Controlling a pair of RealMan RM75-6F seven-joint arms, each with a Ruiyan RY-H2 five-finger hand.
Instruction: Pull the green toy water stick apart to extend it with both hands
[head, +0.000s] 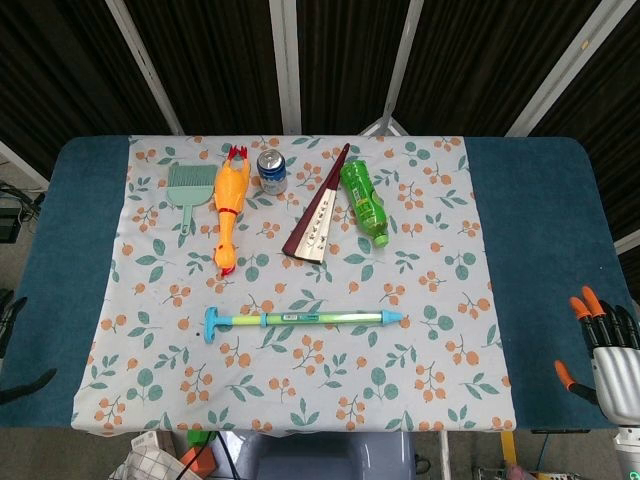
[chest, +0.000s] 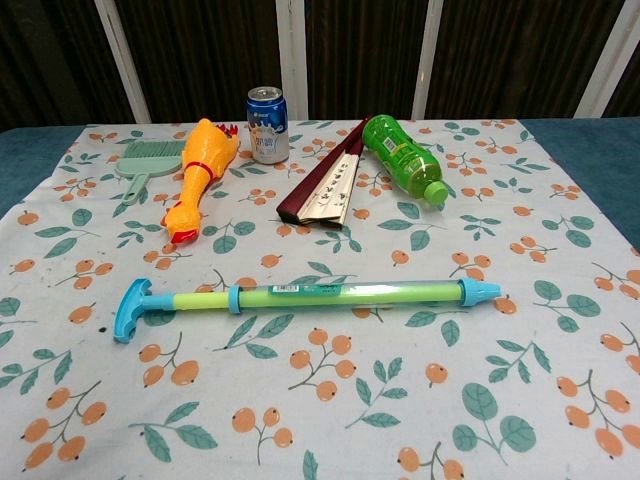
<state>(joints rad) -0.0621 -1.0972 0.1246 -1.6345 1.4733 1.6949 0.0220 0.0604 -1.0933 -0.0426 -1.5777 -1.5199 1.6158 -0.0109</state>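
Observation:
The green toy water stick (head: 300, 319) lies flat on the floral cloth, running left to right, with nothing touching it. In the chest view the green toy water stick (chest: 320, 295) shows its teal T-handle (chest: 130, 308) at the left end and its teal nozzle (chest: 480, 292) at the right end. My right hand (head: 605, 350) hovers off the table's right front corner, its orange-tipped fingers spread and holding nothing. Only dark fingertips of my left hand (head: 20, 385) show at the left edge of the head view, apart and empty. Neither hand appears in the chest view.
Behind the stick lie a yellow rubber chicken (head: 229, 208), a green dustpan brush (head: 187, 187), a blue can (head: 272, 171), a folded fan (head: 318, 213) and a green bottle (head: 363, 201). Blue table (head: 540, 240) borders the cloth on both sides.

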